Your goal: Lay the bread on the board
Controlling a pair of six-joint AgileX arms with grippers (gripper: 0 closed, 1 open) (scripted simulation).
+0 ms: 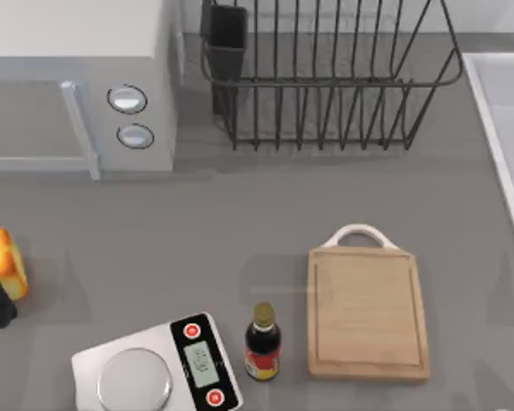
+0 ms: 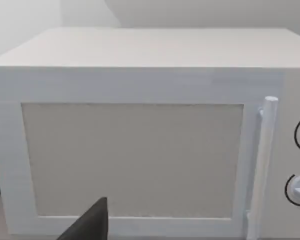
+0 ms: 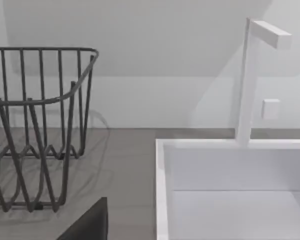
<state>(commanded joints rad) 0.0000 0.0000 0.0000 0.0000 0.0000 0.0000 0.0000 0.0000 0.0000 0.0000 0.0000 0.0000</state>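
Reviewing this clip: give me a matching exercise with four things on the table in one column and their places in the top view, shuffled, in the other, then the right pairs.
Things:
1. the bread
2. the board
3. kitchen scale
4. dish rack

Places:
A. back of the table, right of the microwave
B. far left edge, by a dark arm part
C. front, left of the dark sauce bottle
D. front, right of the sauce bottle, bare

Pairs: 1-B, 2-D, 3-C, 4-A
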